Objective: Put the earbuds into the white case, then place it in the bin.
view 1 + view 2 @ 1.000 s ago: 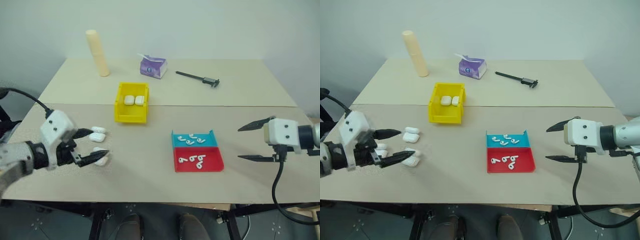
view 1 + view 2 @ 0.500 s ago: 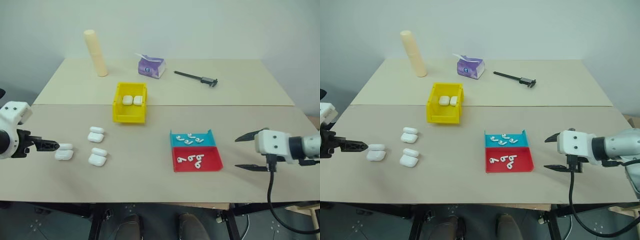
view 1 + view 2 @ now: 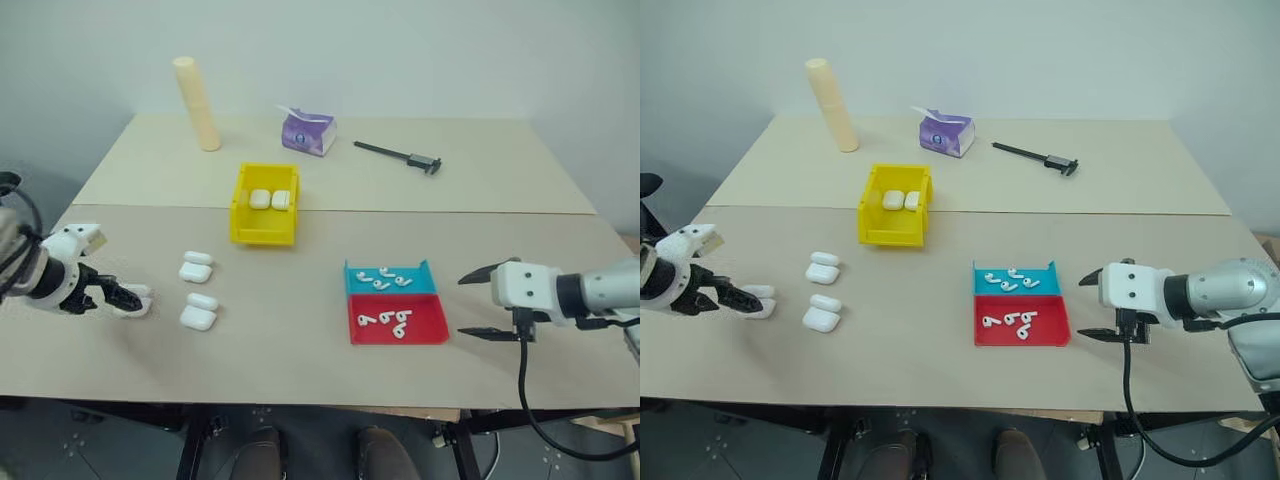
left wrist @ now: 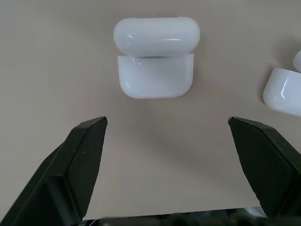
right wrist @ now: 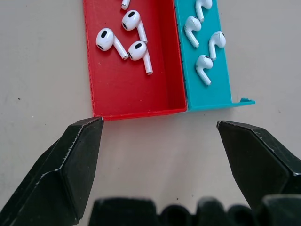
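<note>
White earbuds (image 5: 206, 66) lie in the teal tray (image 3: 388, 279) and red tray (image 3: 397, 320). Left hand (image 4: 167, 141), fingers apart, hangs over a white case (image 4: 155, 56) on the worktop (image 3: 300, 350). Right hand (image 3: 478, 303) gapes beside the trays. Yellow bin (image 3: 264, 205) holds two cases.
</note>
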`<control>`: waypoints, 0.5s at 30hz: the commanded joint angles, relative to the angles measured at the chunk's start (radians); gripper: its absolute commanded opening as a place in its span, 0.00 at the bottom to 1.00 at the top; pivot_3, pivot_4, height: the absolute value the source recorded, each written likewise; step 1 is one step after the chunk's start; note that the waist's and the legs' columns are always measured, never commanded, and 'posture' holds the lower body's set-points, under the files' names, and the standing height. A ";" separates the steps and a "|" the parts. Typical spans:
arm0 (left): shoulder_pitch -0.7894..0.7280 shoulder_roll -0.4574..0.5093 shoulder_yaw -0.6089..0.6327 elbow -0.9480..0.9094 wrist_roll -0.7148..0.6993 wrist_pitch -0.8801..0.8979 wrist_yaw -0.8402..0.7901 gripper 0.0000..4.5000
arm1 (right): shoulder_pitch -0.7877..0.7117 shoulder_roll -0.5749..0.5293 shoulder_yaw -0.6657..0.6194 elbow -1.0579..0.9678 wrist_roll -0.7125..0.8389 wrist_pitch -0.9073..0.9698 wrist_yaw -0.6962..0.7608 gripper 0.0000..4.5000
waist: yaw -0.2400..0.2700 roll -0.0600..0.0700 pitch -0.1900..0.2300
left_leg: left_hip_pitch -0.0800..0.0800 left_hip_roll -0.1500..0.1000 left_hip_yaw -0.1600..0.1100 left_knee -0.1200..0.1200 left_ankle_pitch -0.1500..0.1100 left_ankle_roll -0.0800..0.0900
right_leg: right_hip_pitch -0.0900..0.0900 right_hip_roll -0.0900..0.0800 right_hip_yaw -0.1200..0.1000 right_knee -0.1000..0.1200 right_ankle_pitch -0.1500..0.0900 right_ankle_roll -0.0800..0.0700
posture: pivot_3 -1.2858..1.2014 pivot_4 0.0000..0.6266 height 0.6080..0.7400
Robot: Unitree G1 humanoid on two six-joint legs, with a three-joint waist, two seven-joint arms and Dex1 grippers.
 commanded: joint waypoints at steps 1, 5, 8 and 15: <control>-0.102 -0.025 -0.066 0.138 0.118 -0.051 -0.087 1.00 | 0.028 -0.009 -0.048 -0.044 0.009 0.015 -0.021 0.99 | 0.005 0.000 0.000 | 0.000 0.000 0.000 0.000 0.000 0.000 | 0.000 0.000 0.000 0.000 0.000 0.000 | 0.52 0.24 1.00; -0.174 -0.070 -0.151 0.273 0.214 -0.102 -0.206 1.00 | 0.057 -0.012 -0.064 -0.064 0.010 0.028 -0.037 0.99 | 0.003 0.000 0.000 | -0.002 0.000 0.000 0.000 0.000 0.000 | -0.001 0.000 0.000 -0.001 0.000 0.000 | 0.52 0.24 1.00; -0.193 -0.099 -0.215 0.330 0.278 -0.152 -0.300 1.00 | 0.068 -0.012 -0.069 -0.073 0.009 0.036 -0.046 0.99 | 0.004 0.000 0.000 | -0.002 0.000 -0.001 0.001 0.000 0.000 | -0.001 0.000 0.000 0.000 0.000 0.001 | 0.52 0.24 1.00; -0.189 -0.179 -0.247 0.435 0.396 -0.213 -0.406 1.00 | 0.080 -0.015 -0.067 -0.093 -0.003 0.052 -0.063 0.99 | 0.004 -0.001 0.000 | -0.003 0.000 -0.002 0.001 0.000 0.000 | -0.001 0.000 -0.001 0.000 0.000 0.001 | 0.52 0.24 1.00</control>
